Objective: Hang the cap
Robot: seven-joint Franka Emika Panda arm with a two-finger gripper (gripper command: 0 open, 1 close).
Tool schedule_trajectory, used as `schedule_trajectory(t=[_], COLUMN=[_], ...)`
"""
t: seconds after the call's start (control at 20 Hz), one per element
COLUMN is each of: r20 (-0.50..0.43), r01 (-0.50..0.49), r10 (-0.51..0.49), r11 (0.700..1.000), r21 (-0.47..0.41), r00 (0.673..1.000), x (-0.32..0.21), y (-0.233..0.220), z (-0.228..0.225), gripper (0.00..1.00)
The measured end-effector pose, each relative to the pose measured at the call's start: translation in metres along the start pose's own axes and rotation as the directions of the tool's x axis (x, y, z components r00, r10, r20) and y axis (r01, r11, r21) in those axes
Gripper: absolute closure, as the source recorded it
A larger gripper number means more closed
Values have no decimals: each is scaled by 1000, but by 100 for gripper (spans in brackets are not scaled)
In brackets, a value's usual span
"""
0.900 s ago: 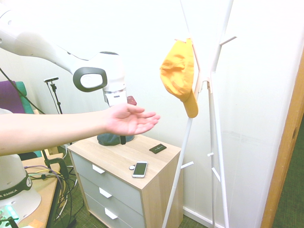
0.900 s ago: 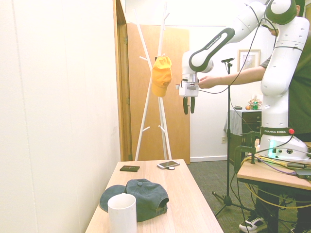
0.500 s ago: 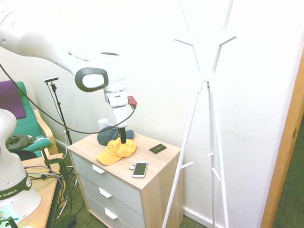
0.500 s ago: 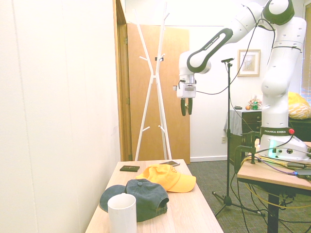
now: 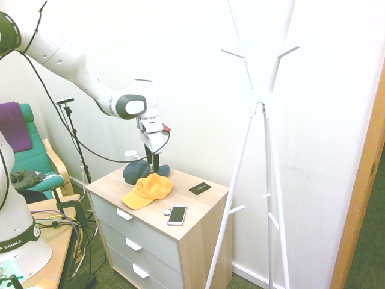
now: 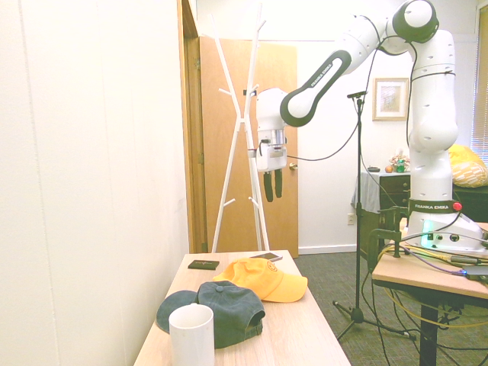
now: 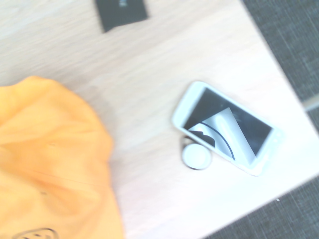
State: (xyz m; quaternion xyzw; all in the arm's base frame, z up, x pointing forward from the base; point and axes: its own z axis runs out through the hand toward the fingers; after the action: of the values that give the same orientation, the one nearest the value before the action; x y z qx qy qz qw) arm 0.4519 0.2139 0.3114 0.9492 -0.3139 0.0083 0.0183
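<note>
Yellow-orange cap (image 5: 146, 191): lies on the desk (image 5: 198, 201) beside the navy cap (image 6: 221, 309), no longer on the white coat stand (image 5: 263, 102). Gripper (image 6: 272, 185): jaws open, empty, shifted nearer above it. Hanging starts afresh.

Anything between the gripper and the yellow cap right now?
Nothing: in the second exterior view the gripper hangs open above the yellow cap with only bare air between them.
</note>
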Motion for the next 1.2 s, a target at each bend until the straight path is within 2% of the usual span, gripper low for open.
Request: schedule_trajectory(t=[0.35,0.65,0.9,0.95,1.2], r20=[-6,-34,-31,-31,-45], r01=[81,137,166,172,201], r10=[-81,-138,-168,-173,-202], r11=[996,990,985,985,979], r21=[-27,-30,-36,-34,-23], r00=[997,990,985,984,978], x=[-54,-90,-107,-109,-104], y=[-73,-117,-137,-140,-152], z=[36,75,100,104,123], gripper=[0,0,0,100,100])
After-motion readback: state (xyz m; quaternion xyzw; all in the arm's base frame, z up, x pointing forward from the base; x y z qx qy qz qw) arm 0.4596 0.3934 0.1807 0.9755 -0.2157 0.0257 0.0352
